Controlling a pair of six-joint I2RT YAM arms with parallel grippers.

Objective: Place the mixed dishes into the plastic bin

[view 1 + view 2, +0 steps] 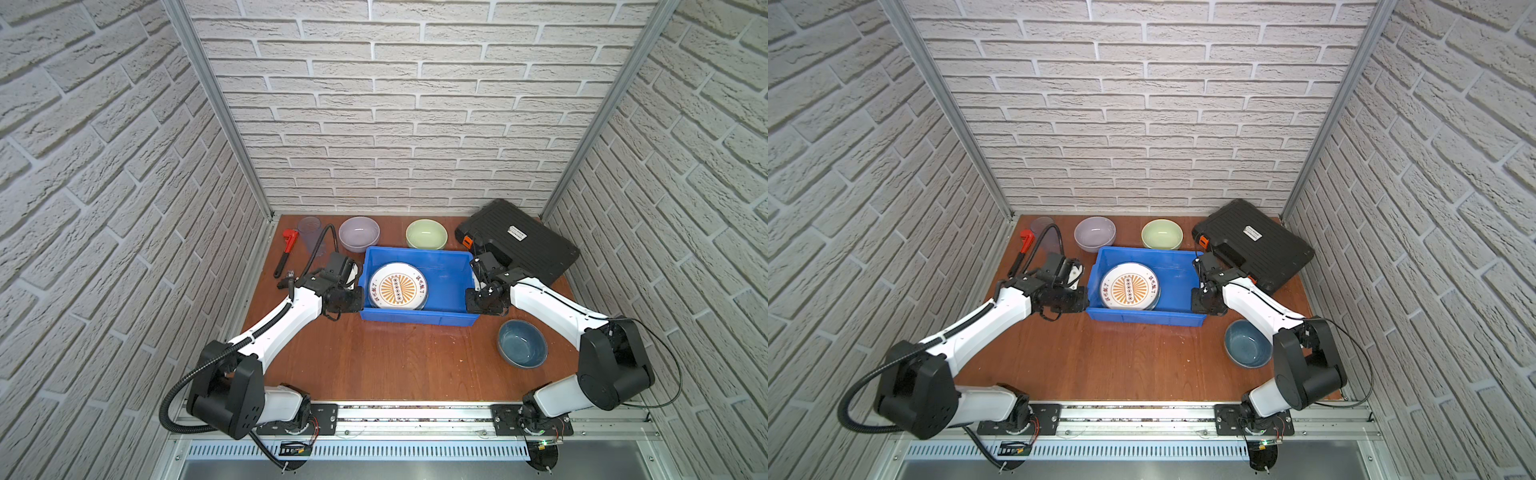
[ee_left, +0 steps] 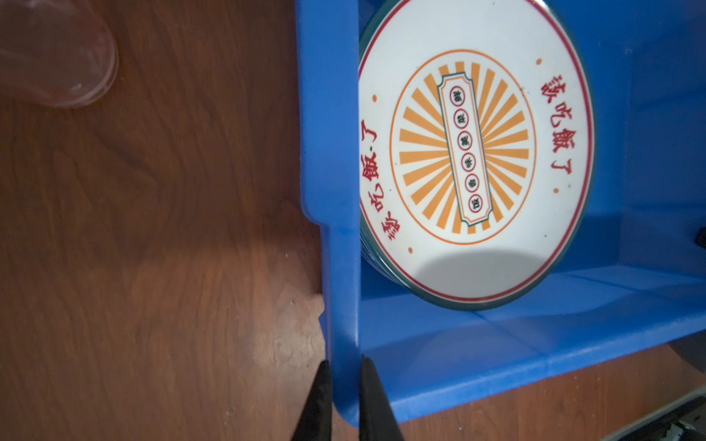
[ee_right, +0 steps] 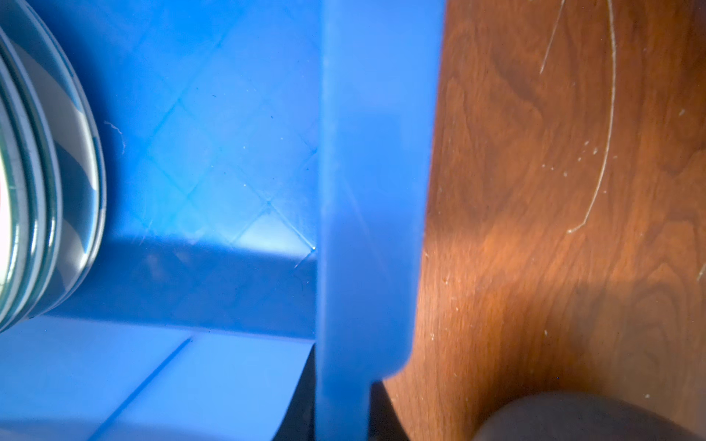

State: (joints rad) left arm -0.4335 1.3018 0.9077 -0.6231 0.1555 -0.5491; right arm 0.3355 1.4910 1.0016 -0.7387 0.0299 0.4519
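Clamping black fingertips (image 2: pixel 372 401) onto both end walls of the plastic bin (image 1: pixel 415 250) — holding the left gripper (image 2: pixel 345 368) clenched over the left wall near its front corner and the right gripper (image 3: pixel 342 401) shut the same way on the right wall, sandwiching blue plastic between them in both wrist views. Carrying, toward the bin's left end, an orange sunburst plate (image 1: pixel 398 286) atop a stack of plates (image 3: pixel 68 172), hard by the left wall, with bare floor open to the right. Leaving out on the wooden table (image 1: pixel 374 365) a lilac bowl (image 1: pixel 359 234) and a pale green bowl (image 1: pixel 426 234) just behind the back rim, a blue-grey bowl (image 1: pixel 522 343) near the right forearm, and a clear tumbler (image 1: pixel 309 232) in the back left corner beside a red pipe wrench (image 1: pixel 286 251). Apparently bracing or shifting the bin rather than loading it. Risking, on any uneven pull, a twisted tray, a pinch slipping off the thin rim, and plates sliding across that bare floor — and, on any shove rearward, knocking the two bowls. Also courting a clip of the blue-grey bowl or the black tool case (image 1: pixel 519 241), just beside the right gripper, by swinging that elbow wide.
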